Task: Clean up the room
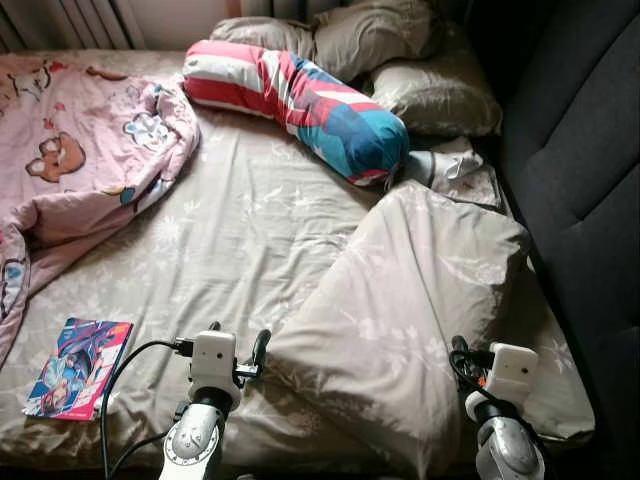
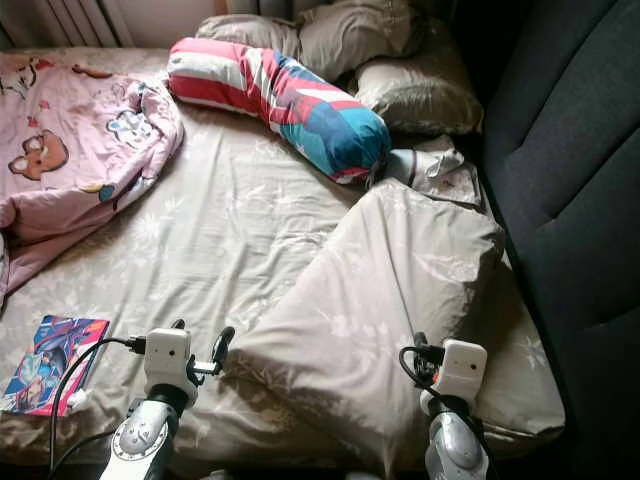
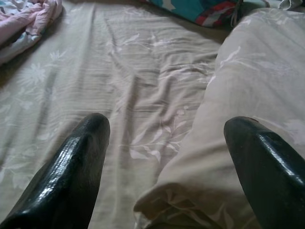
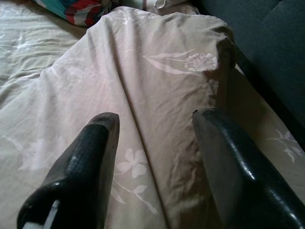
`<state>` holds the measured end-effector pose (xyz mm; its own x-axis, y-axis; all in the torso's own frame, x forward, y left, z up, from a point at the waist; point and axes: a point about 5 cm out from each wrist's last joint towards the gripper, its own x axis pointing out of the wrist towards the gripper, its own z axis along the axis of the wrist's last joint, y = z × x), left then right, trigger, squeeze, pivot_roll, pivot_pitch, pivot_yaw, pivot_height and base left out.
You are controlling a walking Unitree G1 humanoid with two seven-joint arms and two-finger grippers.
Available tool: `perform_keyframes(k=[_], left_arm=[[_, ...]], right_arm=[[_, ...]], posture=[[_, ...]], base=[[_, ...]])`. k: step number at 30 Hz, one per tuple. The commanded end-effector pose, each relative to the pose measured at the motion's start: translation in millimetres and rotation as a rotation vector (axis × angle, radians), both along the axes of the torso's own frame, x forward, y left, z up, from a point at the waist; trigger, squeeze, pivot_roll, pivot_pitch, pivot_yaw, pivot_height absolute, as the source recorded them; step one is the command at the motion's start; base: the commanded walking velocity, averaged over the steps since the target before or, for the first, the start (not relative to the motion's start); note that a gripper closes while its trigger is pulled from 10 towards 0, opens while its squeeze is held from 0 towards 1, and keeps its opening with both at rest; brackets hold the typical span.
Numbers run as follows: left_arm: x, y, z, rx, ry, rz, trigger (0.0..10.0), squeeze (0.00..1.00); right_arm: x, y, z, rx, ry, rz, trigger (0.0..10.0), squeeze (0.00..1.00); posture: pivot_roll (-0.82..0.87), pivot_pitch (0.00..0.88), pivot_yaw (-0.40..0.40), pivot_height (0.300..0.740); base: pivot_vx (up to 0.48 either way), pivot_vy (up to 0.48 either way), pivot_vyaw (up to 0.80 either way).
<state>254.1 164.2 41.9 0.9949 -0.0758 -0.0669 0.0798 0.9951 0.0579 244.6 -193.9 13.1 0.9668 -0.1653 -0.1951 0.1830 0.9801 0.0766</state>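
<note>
— Reaching toward anything yet?

— Both arms are hovering at the near edge of the bed [image 1: 250, 240]. The left claw [image 1: 238, 340] is hovering with fingers apart at the big beige pillow's [image 1: 400, 300] near-left corner; the right claw [image 4: 152, 157] is hanging fingers apart over its near-right part.

— Which way is it lying?

— Its long axis is running from that near edge up toward the striped bolster [image 1: 300, 100], so I'm judging both claws equally near, flanking it.

No lettering can be read anywhere (the magazine [image 1: 78, 368] cover's print is too small).
</note>
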Motion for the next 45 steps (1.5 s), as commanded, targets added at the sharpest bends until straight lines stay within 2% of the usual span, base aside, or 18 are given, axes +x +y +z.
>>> perform_keyframes(k=[1, 6, 8, 14, 15, 19, 20, 22, 23, 29, 37, 45], left_arm=[[-5.8, -0.6, -7.8, -0.006, 0.031, -0.002, 10.0, 0.00], [-6.3, -1.5, -8.4, -0.008, 0.031, -0.008, 10.0, 0.00], [-5.7, -1.9, -9.2, -0.007, 0.036, -0.012, 10.0, 0.00], [-5.4, -1.9, -9.1, -0.006, 0.037, -0.013, 10.0, 0.00], [-5.8, -1.2, -9.4, -0.005, 0.039, -0.012, 10.0, 0.00], [-6.4, -0.4, -10.4, -0.004, 0.042, -0.011, 10.0, 0.00], [-6.3, 0.0, -11.2, -0.003, 0.047, -0.014, 10.0, 0.00], [-6.2, 0.2, -11.5, -0.002, 0.048, -0.015, 10.0, 0.00], [-5.7, 0.0, -12.1, -0.001, 0.052, -0.017, 10.0, 0.00], [-4.4, -2.6, -11.6, -0.003, 0.052, -0.026, 10.0, 0.00], [-4.4, -1.8, -11.6, 0.002, 0.052, -0.028, 10.0, 0.00], [-4.6, -2.2, -11.3, 0.003, 0.053, -0.025, 10.0, 0.00]], right_arm=[[-6.3, -1.9, -4.9, 0.011, 0.016, -0.014, 10.0, 0.00], [-7.2, -0.6, -5.8, 0.016, 0.025, -0.008, 10.0, 0.00], [-10.7, 0.3, -14.4, 0.028, 0.081, -0.005, 10.0, 0.00], [-17.1, -0.6, -27.4, 0.059, 0.151, -0.008, 10.0, 0.00], [-18.7, -0.6, -32.4, 0.070, 0.183, -0.005, 10.0, 1.00], [-19.2, -1.9, -37.0, 0.083, 0.210, -0.013, 10.0, 1.00], [-15.1, -2.4, -32.4, 0.072, 0.179, -0.008, 10.0, 0.97], [-13.4, -2.3, -30.2, 0.067, 0.165, -0.006, 10.0, 0.97], [-9.5, -2.8, -25.6, 0.047, 0.138, 0.002, 10.0, 0.00], [-5.2, -2.5, -21.6, 0.032, 0.112, 0.021, 10.0, 0.00], [-6.9, -0.3, -23.9, 0.033, 0.117, 0.018, 10.0, 0.00], [-2.9, 2.3, -21.1, 0.039, 0.094, 0.031, 10.0, 0.00]], posture=[[-0.10, 0.197, -0.046, 0.740], [-0.10, 0.195, -0.045, 0.740], [-0.10, 0.196, -0.045, 0.740], [-0.09, 0.201, -0.044, 0.740], [-0.10, 0.208, -0.042, 0.740], [-0.10, 0.208, -0.042, 0.740], [-0.10, 0.215, -0.037, 0.740], [-0.10, 0.216, -0.036, 0.740], [-0.10, 0.217, -0.035, 0.740], [-0.11, 0.220, -0.032, 0.732], [-0.10, 0.224, -0.032, 0.694], [-0.10, 0.224, -0.033, 0.694]], base=[[0.000, 0.000, 0.00], [0.000, 0.000, 0.00], [0.000, 0.000, 0.00], [0.000, 0.000, 0.00], [0.000, 0.000, 0.00], [0.000, 0.000, 0.00], [0.000, 0.000, 0.00], [0.000, 0.000, 0.00], [0.000, 0.000, 0.00], [0.000, 0.000, 0.00], [0.000, 0.000, 0.00], [0.000, 0.000, 0.00]])
